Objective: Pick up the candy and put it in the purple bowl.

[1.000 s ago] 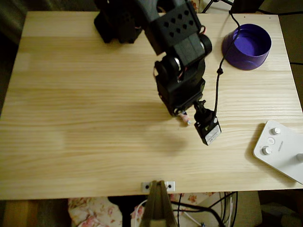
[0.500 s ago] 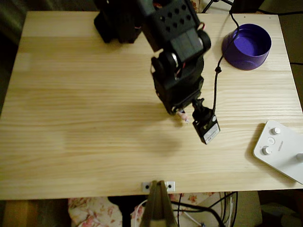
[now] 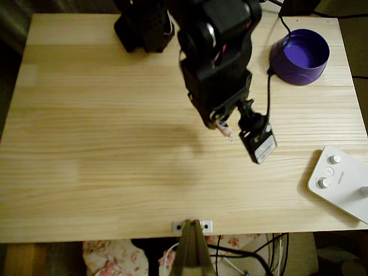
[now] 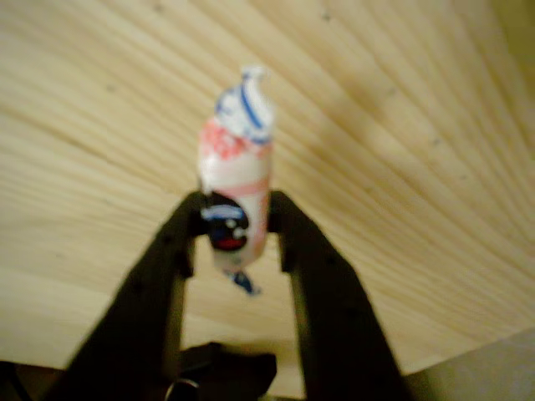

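The gripper (image 4: 236, 227) pinches the candy (image 4: 235, 190) tight — the black arm (image 3: 215, 54) has lifted it higher, nearer the purple bowl (image 3: 300, 56).

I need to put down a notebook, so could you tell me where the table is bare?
The table's whole left half is bare, from the arm's base to the front edge. The right side is crowded: gripper holding the candy, purple bowl, white device.
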Robot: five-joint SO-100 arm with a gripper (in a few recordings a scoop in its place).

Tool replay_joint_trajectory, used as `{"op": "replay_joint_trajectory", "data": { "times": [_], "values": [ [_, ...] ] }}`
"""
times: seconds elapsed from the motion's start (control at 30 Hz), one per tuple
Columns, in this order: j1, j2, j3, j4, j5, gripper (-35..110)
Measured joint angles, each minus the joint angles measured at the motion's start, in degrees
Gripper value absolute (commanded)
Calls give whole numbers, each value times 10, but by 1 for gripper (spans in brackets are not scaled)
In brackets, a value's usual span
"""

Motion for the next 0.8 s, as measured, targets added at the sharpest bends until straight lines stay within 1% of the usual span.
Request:
{"op": "replay_joint_trajectory", "data": {
  "times": [0.17,0.8],
  "values": [
    [-5,37,1,25,0,5],
    [-83,197,10,119,15,5]
  ]
}}
